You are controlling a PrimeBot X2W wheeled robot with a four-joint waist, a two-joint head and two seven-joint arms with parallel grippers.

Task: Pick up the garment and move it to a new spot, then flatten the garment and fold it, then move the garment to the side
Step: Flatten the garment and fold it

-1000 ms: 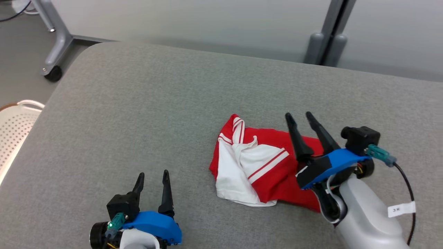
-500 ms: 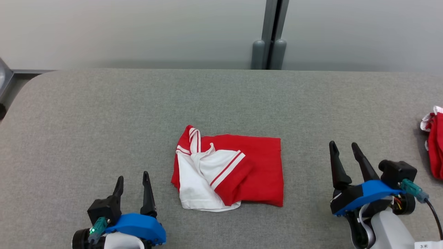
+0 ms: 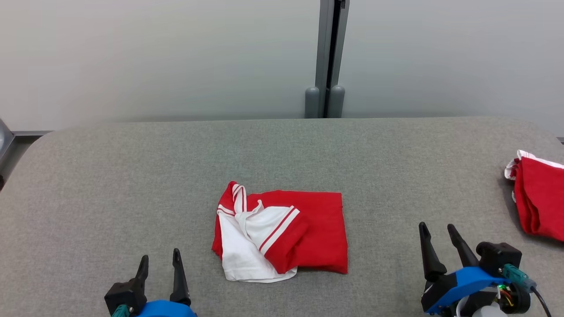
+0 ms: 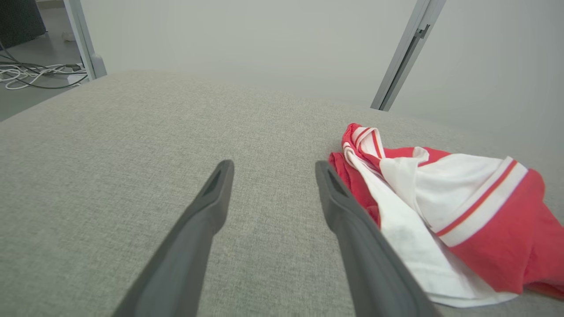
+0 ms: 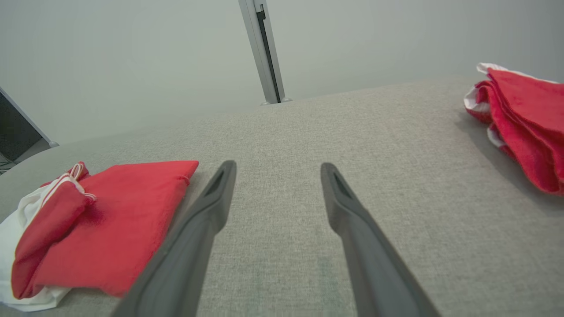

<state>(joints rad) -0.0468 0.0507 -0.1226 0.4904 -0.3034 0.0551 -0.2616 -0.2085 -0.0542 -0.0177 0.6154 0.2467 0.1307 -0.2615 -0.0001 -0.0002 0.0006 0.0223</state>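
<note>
The garment [image 3: 282,233] is red and white with striped trim, folded into a rough rectangle in the middle of the grey table [image 3: 132,176]. Its white part faces the front left. My left gripper [image 3: 159,259] stands open near the front edge, left of the garment and apart from it. My right gripper [image 3: 437,231] is open too, off to the garment's right with bare table between. In the left wrist view the garment [image 4: 440,211] lies right of my open fingers [image 4: 198,220]. The right wrist view has the garment [image 5: 105,220] at the lower left.
Another red and white folded cloth [image 3: 537,198] lies at the table's right edge, also in the right wrist view as the cloth [image 5: 520,119]. A grey partition post [image 3: 326,57] rises behind the table. Cables [image 4: 31,77] lie on the floor beyond the far left corner.
The camera has swung right and tilted up, bringing the second cloth into view. My right gripper has drawn back from over the garment to its right. The garment lies unmoved.
</note>
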